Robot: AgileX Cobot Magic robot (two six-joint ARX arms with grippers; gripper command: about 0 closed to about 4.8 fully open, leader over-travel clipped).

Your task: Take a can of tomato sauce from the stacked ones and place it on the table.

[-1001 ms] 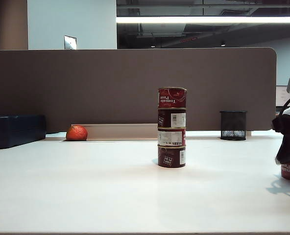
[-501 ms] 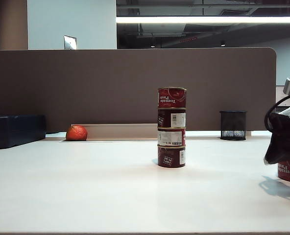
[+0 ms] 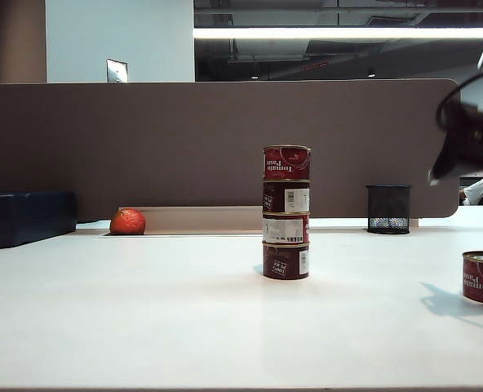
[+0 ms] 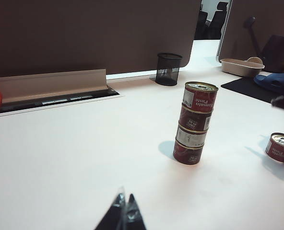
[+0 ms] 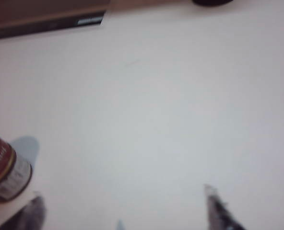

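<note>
The stacked ones form a slim column of dark red tins mid-table, also plain in the left wrist view. A single can of tomato sauce stands alone on the white table at the far right, seen as well in the left wrist view. High above that can hangs my right gripper, open and empty, its fingers wide apart in the right wrist view. One red tin shows at that view's edge; which one I cannot tell. My left gripper is shut, well short of the column.
A brown partition panel closes the back of the table. A black mesh cup stands at the back right, a red round object at the back left, and a dark blue box at the far left.
My right gripper has opened off the can at the far right and risen well above it. The can stays on the table. The column and the left arm have not moved.
</note>
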